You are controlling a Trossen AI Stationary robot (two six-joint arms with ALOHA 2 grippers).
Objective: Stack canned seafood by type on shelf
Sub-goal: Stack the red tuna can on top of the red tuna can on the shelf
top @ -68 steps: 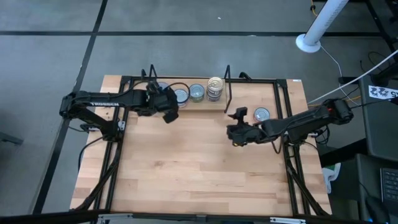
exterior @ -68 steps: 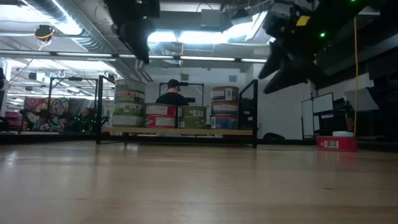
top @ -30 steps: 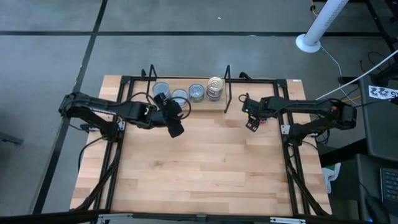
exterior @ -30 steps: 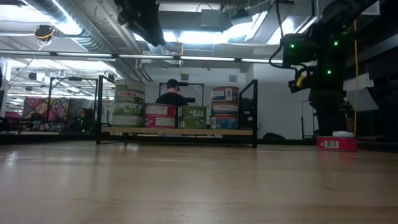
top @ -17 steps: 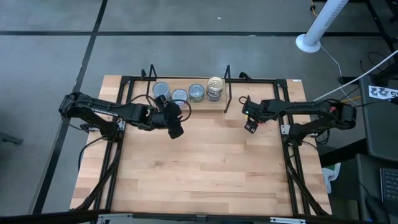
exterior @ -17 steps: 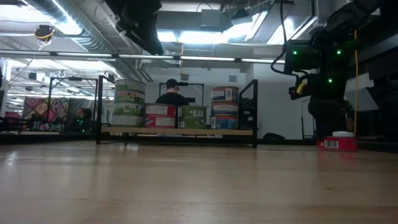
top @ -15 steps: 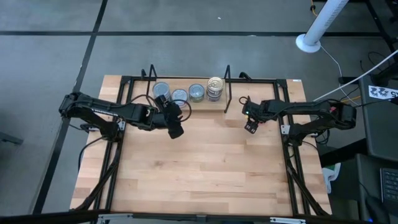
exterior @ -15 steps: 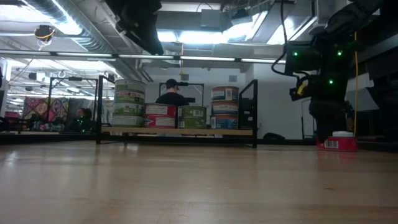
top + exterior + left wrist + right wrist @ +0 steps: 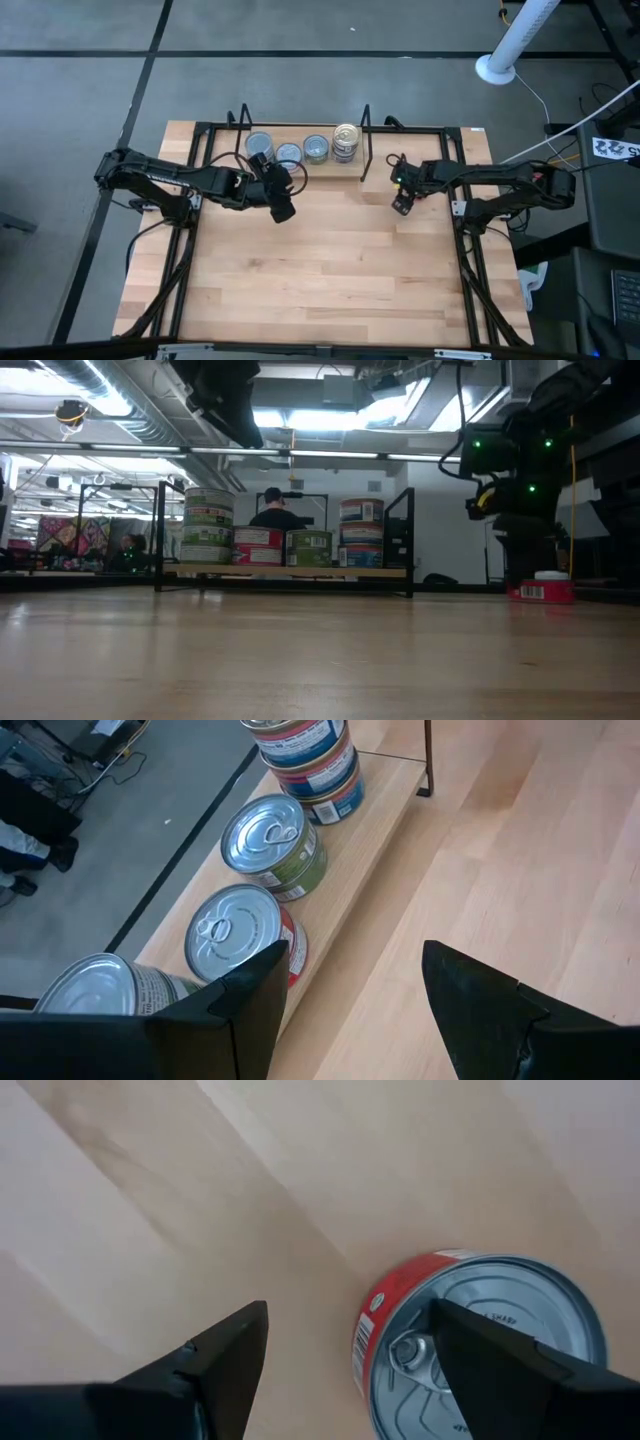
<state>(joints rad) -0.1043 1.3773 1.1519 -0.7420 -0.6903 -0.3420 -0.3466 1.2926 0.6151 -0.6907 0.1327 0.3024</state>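
While one red-labelled round flat tin with a silver pull-tab lid (image 9: 480, 1350) lies loose on the bare wood, apart from the rest, the right tool (image 9: 402, 196) hangs over it with its two dark fingers spread wide and nothing between them; in the right wrist view one finger crosses the tin's lid and the other stands clear over bare wood, so a grasp seems to be in preparation and not yet made. The other tins sit grouped by label on the low black-wire shelf with a light wooden base (image 9: 290, 571) at the far edge: a tall green-and-white stack (image 9: 208, 525), a stack of two red tins (image 9: 258, 546), a stack of two green tins (image 9: 309, 547), and a blue-and-white stack (image 9: 362, 532), which suggests the loose tin belongs on the red one. The left tool (image 9: 281, 203) waits just before the shelf, likewise wide open and empty. All rests on a pale wood-plank worktop (image 9: 320, 280) edged by black frame rails. Beyond it lie a grey floor, bright ceiling lights, and a person (image 9: 273, 510) seen behind the shelf.
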